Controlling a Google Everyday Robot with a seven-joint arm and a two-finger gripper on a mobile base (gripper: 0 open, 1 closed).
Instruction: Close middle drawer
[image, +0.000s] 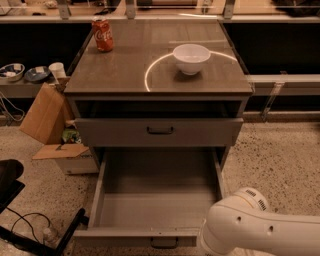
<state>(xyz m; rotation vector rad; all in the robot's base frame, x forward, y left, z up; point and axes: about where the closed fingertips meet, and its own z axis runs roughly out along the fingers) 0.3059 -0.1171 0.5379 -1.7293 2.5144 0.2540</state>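
Observation:
The middle drawer (159, 207) is pulled far out of the grey cabinet. Its wide, deep tray is empty, and its flat front with a small dark bar handle (164, 243) sits at the bottom edge of the view. The white arm (260, 227) fills the lower right corner, covering the drawer's front right corner. The gripper is out of view, below the bottom edge of the frame.
The top drawer (159, 131) stands slightly open above it. On the cabinet top (125, 70) are a red soda can (102, 34) and a white bowl (191, 57). A cardboard box (47, 117) stands on the floor at left, with dark cables and a black base (30, 235) at lower left.

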